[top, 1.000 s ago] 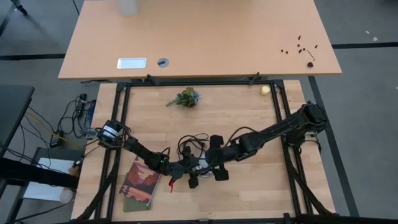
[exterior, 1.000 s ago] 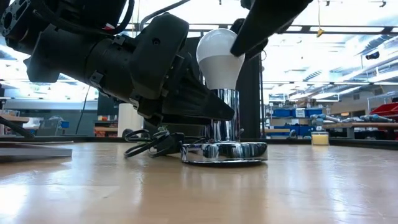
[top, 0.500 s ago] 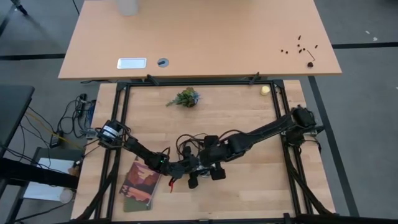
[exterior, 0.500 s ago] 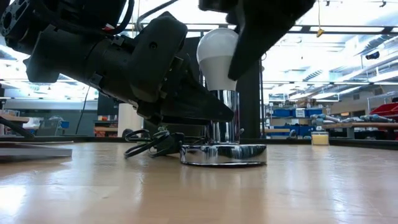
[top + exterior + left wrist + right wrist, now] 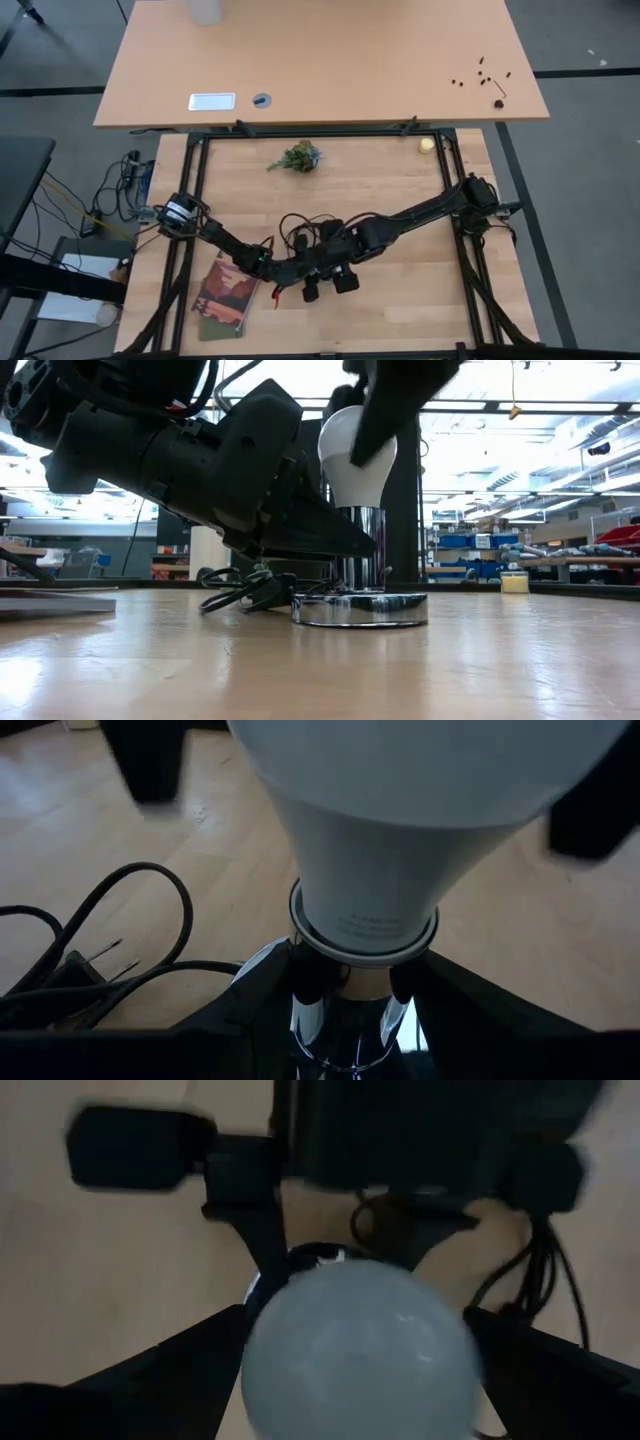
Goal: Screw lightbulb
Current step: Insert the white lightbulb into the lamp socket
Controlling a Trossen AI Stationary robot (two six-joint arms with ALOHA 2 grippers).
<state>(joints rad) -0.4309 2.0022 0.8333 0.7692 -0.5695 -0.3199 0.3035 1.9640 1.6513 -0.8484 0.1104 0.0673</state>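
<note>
one bulb, position: the lightbulb stood upright at the near middle of the table, its neck seated in the chrome socket post above the round base disc; how deep the thread had gone could not be told.
right gripper: the right gripper came down over the bulb from above, its two fingers set around the white globe and apparently closed on it.
left gripper: the left gripper lay low beside the post, its fingers narrowed on either side of the chrome just under the bulb's collar, bracing it.
cord: the black cord lay coiled just beside the base.
risk, cross-threading: judged likely if the bulb were turned while tilted off the post's axis.
risk, slip: the smooth globe could spin within the right fingers, so that the wrist turned and the bulb did not.
risk, base twist: if the left hold loosened, post and disc could rotate together and drag the cord.
risk, overtightening: turning on against a seated bulb could strain the neck.
risk, contact: both grippers worked close together and could knock.
</note>
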